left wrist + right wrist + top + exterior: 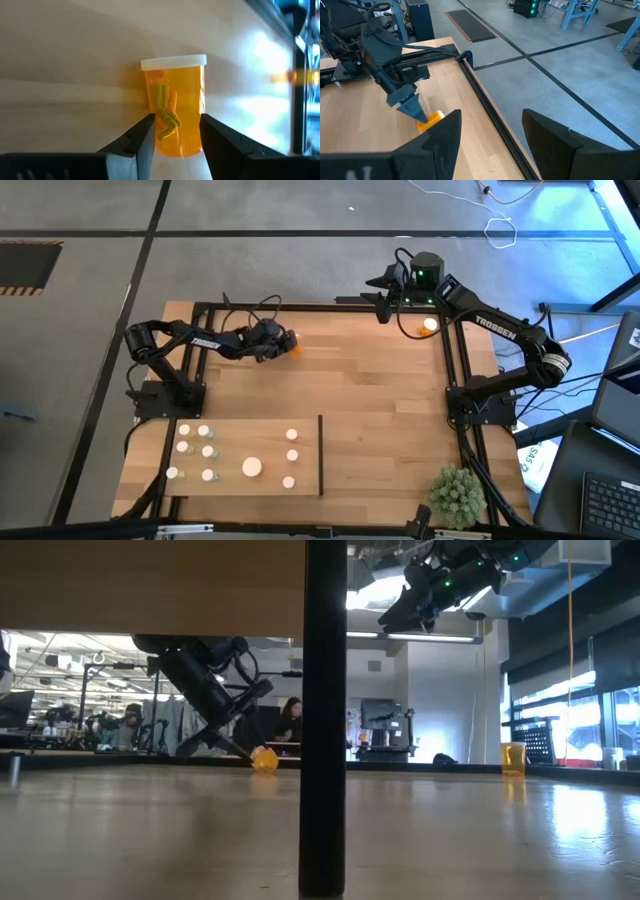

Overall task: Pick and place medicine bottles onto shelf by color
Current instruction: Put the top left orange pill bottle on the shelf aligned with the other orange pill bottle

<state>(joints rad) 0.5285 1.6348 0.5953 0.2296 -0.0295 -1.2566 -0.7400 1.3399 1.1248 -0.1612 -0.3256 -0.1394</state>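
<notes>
The left gripper reaches low over the far part of the planked wooden tabletop, its two dark fingers pinching a small translucent orange medicine bottle with a white cap. In the left wrist view the fingers press the bottle's body on either side near its base, and yellow-green capsules show through the plastic. In the low view the same bottle sits at the tabletop at the tip of the slanted left arm, tilted; whether it touches the wood cannot be told.

The right gripper hangs high over the far right corner of the table, its fingers spread apart and holding nothing. A second orange bottle stands upright on the wood near that corner, apart from the gripper; the low view shows it alone at the far right.

The shelf, a pale flat rectangular light-wood board with a thin dark upright divider, lies at the near left of the table. White-capped bottles stand on it left of the divider: a cluster of small ones toward the left end, one wider bottle in the middle, and three more just beside the divider. A spiky green plant ball sits at the near right corner
</notes>
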